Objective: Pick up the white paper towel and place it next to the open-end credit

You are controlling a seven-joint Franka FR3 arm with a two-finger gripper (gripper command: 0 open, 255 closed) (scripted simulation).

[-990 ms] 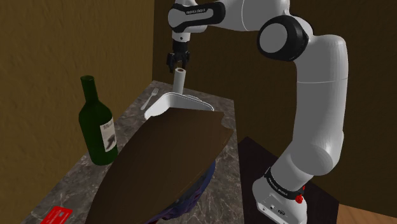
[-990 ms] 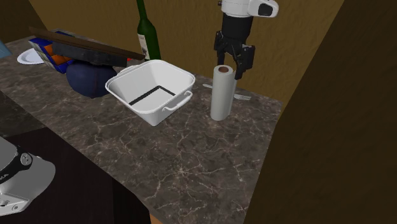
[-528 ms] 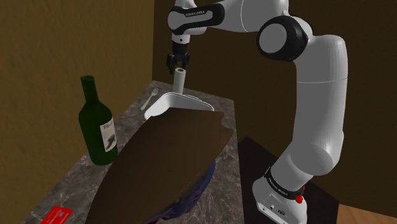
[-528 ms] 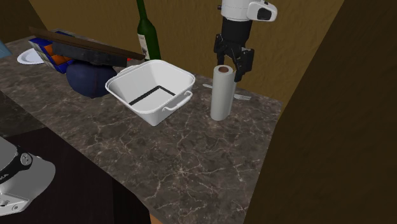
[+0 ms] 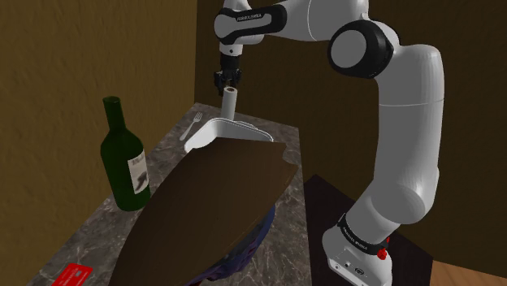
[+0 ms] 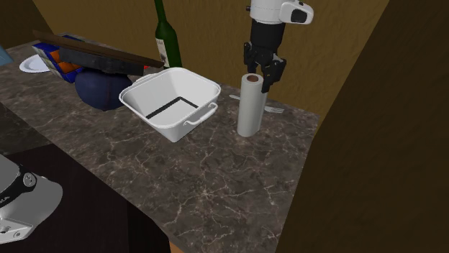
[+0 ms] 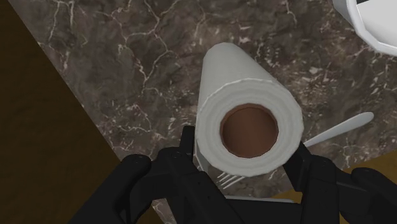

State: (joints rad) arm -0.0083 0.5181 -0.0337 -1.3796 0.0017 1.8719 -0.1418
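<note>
Your gripper [image 6: 262, 75] hangs straight down over the far end of the dark marbled surface [image 6: 216, 172]. Its jaws are narrowed onto the top of the white paper towel roll [image 6: 249, 111], and in the wrist view you see one finger against each side of it. The roll stands upright on the surface, with its brown core showing at the top. A pale fork [image 7: 340, 127] lies flat on the surface close to the roll's foot. A white tub [image 6: 162, 126] with handles sits just beside the roll, on the second exterior view's left. Further that way you have a dark green wine bottle [image 5: 122, 158] standing upright. There is also a broad brown board [image 5: 211, 203] resting tilted on a dark blue object [image 6: 101, 90]. The red card [image 5: 73, 276] lies flat at the near left corner of the surface in the shoulder view. It is well apart from the roll, with the bottle and the board between them.
</note>
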